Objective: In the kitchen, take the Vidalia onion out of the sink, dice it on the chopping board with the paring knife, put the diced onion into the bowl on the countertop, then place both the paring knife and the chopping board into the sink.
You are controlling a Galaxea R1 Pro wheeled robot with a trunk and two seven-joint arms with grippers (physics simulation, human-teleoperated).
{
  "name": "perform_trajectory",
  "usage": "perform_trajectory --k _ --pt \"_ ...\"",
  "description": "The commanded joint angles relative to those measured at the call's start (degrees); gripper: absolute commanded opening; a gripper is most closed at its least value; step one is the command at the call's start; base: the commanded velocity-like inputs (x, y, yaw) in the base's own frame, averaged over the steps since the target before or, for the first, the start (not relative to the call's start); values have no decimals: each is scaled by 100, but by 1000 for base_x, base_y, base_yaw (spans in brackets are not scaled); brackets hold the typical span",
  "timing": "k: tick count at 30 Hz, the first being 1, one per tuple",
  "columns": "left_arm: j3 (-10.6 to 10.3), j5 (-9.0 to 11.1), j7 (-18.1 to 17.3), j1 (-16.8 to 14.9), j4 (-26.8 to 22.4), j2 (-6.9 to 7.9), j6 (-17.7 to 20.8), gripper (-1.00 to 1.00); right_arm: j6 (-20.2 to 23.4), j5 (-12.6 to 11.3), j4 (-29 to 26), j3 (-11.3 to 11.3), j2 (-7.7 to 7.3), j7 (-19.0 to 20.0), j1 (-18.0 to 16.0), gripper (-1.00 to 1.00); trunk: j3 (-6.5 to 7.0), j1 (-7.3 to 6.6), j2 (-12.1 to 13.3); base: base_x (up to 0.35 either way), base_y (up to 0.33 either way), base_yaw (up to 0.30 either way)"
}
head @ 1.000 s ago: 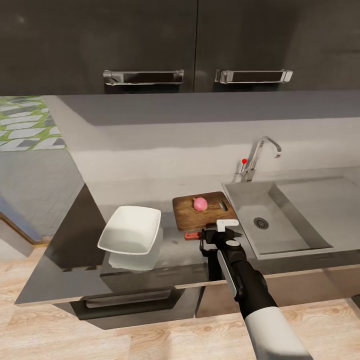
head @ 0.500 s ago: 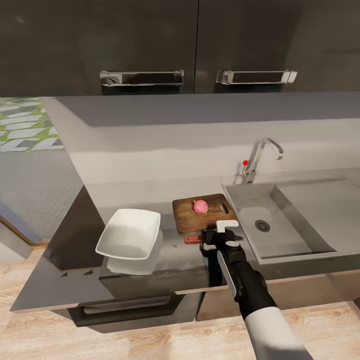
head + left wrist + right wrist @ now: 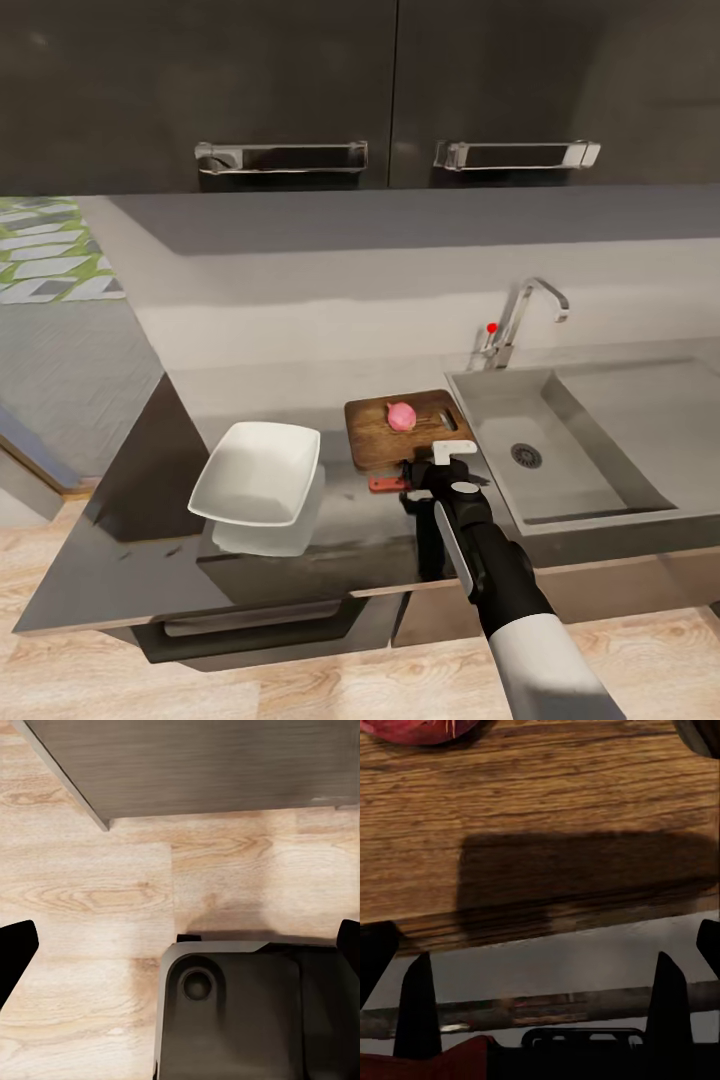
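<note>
The pinkish Vidalia onion (image 3: 401, 412) rests on the dark wooden chopping board (image 3: 392, 437), left of the sink (image 3: 560, 470). In the right wrist view the onion (image 3: 418, 727) is at the frame edge on the board (image 3: 540, 802). The paring knife (image 3: 385, 483) lies on the countertop (image 3: 150, 540) along the board's near edge, its red handle (image 3: 439, 1061) and dark blade (image 3: 547, 1009) running across under my right gripper (image 3: 544, 1009). That gripper (image 3: 441, 470) hovers open over the knife. The white bowl (image 3: 258, 473) stands left of the board. My left gripper (image 3: 180, 945) hangs open over the floor.
A chrome tap (image 3: 522, 318) with a red-knobbed lever (image 3: 491, 326) stands behind the sink. Dark upper cabinets with steel handles (image 3: 282, 156) hang above. The countertop's left end (image 3: 60, 590) drops to a wooden floor (image 3: 90, 892); the left wrist view has the robot base (image 3: 247, 1012).
The whole head picture has shifted a little, so the camera moved. My right gripper stays open over the knife; onion, board and bowl have not moved.
</note>
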Motion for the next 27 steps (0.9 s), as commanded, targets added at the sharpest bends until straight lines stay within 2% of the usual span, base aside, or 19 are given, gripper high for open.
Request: perform_trajectory --k 1,27 --pt "-12 42 9 2 -7 3 -8 100 40 33 -6 9 0 -15 -4 100 -9 4 -10 64 0 0" --pt "-12 44 6 2 -7 4 -8 100 31 25 46 18 0 -15 -4 100 -9 4 -10 -6 0 0"
